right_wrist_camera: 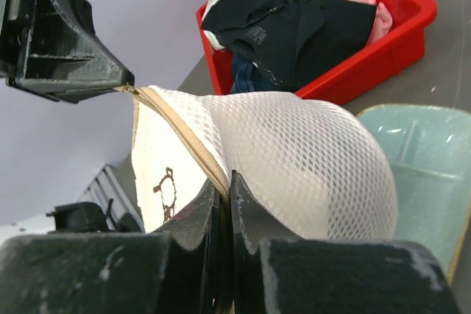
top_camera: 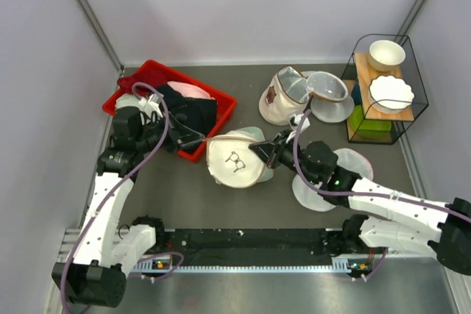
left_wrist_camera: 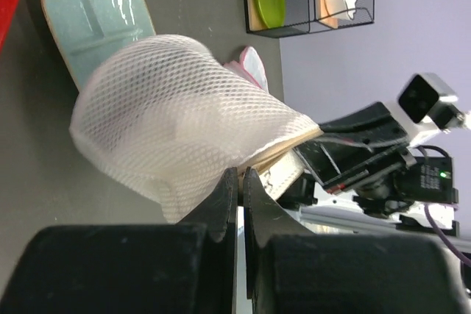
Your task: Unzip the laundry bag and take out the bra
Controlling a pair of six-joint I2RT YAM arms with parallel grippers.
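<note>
Where the laundry bag (top_camera: 221, 173) sits: middle of the table (top_camera: 191, 200), stretched between both claws.
Left gripper (top_camera: 201, 140): pinched shut on the bag's zip end.
Right gripper (right_wrist_camera: 223, 180): closed tight on the tan zip band (right_wrist_camera: 184, 145).
Top view only: whole black icon (top_camera: 236, 160) on the flat round face.
Wrist views: puffy white mesh wall.
Hidden: contents behind the mesh cannot be made out.
Beyond: glossy teal tray (left_wrist_camera: 96, 20); red bin (top_camera: 147, 70), far-left corner.

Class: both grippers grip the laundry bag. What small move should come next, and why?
Probably the right gripper should draw slowly along the tan zipper, away from the left gripper. Both are shut on the laundry bag at its zipper line, the zipper looks closed, and no bra shows. Which gripper holds the pull is unclear.
</note>
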